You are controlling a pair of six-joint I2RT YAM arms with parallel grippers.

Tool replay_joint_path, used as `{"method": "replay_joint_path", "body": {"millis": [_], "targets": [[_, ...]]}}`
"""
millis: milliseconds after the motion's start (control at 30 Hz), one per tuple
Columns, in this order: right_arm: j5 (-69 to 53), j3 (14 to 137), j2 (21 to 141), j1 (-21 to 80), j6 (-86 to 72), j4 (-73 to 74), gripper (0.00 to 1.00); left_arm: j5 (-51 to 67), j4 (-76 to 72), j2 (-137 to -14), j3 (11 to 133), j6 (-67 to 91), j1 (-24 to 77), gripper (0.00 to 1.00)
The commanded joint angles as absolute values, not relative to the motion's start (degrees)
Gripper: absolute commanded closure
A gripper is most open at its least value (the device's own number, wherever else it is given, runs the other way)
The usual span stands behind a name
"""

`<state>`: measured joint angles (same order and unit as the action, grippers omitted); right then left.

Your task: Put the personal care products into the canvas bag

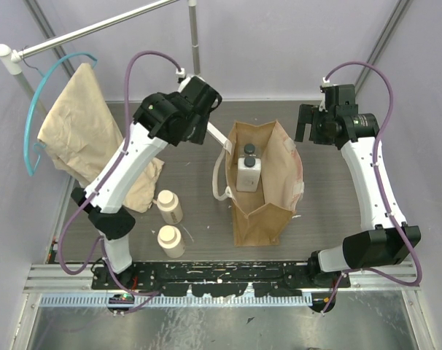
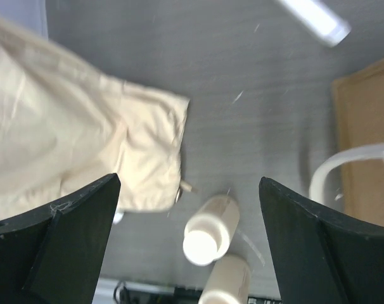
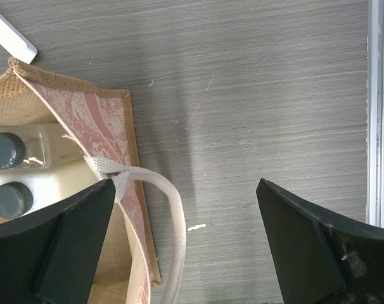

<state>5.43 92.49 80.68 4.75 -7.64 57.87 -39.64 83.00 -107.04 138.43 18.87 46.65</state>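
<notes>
Gaping empty beside the canvas bag (image 1: pixel 259 222), the left gripper (image 2: pixel 189 182) and right gripper (image 3: pixel 185 183) are hovering; two dark-capped bottles (image 1: pixel 248 173) are sitting inside it, while two cream bottles (image 1: pixel 169 206), crowding together left of it, are probably risking toppling each other when one is grasped.

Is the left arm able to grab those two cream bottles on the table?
Probably yes. The left gripper is open and empty, and nothing covers the cream bottles; the beige cloth lies beside them, not over them.

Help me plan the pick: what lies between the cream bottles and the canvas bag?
Bare table in the top view, from cream bottles to canvas bag; only its strap intervenes.
</notes>
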Motion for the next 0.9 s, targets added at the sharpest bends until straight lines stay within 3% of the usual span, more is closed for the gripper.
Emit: {"method": "replay_joint_path", "body": {"millis": [0,233,533,867], "targets": [[6.58,92.55,80.63,4.66,-7.28,56.64,0.00,-41.44,97.27,-103.20,132.05,33.06,46.64,0.02],[7.11,93.21,81.61,4.66,-7.19,56.74,0.00,-32.90,101.11,-97.19,121.80,36.10,45.91,0.02],[6.84,92.53,81.74,4.66,-7.11,56.77,0.00,-19.47,83.14,-80.61,92.41,37.04,40.35,0.02],[6.02,92.99,81.44,4.65,-7.38,56.88,0.00,-11.44,71.43,-78.40,81.55,33.06,40.02,0.02]]}}
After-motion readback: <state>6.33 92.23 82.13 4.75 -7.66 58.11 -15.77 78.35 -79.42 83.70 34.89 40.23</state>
